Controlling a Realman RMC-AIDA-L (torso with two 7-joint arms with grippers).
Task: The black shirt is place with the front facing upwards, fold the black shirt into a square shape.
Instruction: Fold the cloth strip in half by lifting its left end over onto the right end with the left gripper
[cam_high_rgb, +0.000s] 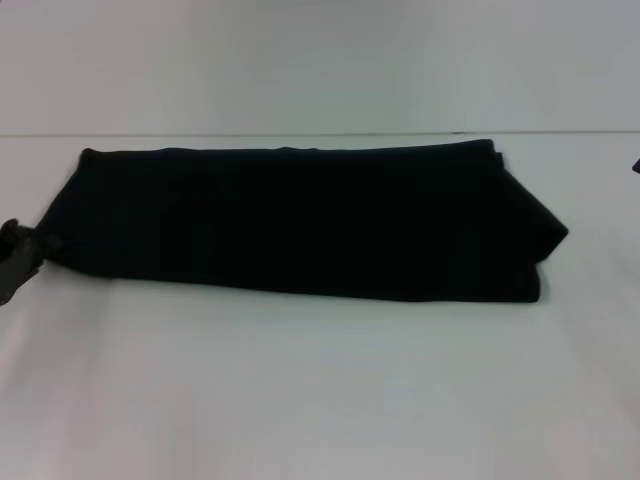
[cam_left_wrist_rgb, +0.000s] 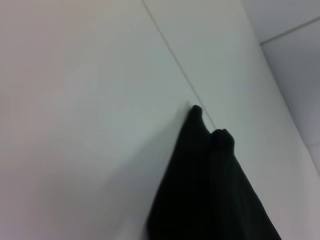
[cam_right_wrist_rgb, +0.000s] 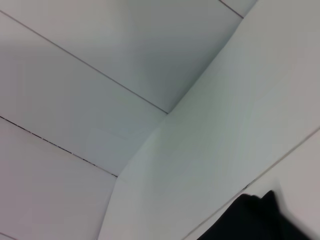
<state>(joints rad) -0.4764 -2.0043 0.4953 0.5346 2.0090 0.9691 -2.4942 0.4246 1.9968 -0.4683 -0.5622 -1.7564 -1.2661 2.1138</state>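
Observation:
The black shirt (cam_high_rgb: 300, 220) lies folded into a long band across the white table (cam_high_rgb: 320, 400), its plain side up and no lettering showing. Its right end tapers to a point. My left gripper (cam_high_rgb: 18, 258) is at the picture's left edge, right against the band's left end. Whether it holds the cloth is unclear. Only a dark sliver of my right gripper (cam_high_rgb: 636, 166) shows at the right edge, apart from the shirt. In the left wrist view an end of the black shirt (cam_left_wrist_rgb: 215, 190) shows with two small peaks. A corner of the black shirt (cam_right_wrist_rgb: 257, 220) shows in the right wrist view.
A seam in the tabletop runs just behind the shirt. Bare white tabletop spreads in front of the shirt and beside both its ends. Pale wall panels (cam_right_wrist_rgb: 75, 100) show beyond the table in the right wrist view.

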